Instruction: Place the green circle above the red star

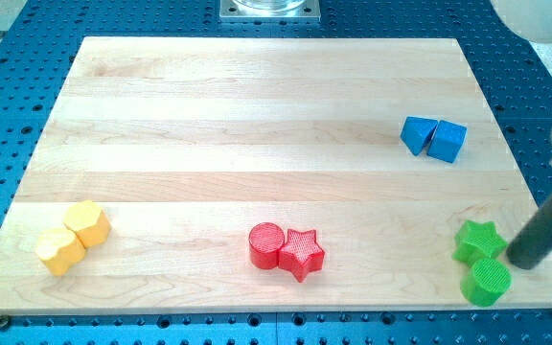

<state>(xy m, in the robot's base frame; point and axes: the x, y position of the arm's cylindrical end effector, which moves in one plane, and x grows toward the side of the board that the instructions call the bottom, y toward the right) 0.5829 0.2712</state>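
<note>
The green circle [488,282] lies near the board's bottom right corner, touching a green star [478,241] just above it. The red star [301,252] sits at the bottom middle, touching a red circle [267,245] on its left. My tip [520,262] is at the end of a dark rod that comes in from the right edge. It stands just right of the green star and above right of the green circle, very close to both.
Two blue blocks [433,138] sit together at the upper right. Two yellow blocks [73,237] sit together at the lower left. The wooden board [257,115] lies on a blue perforated table; its right edge is close to my tip.
</note>
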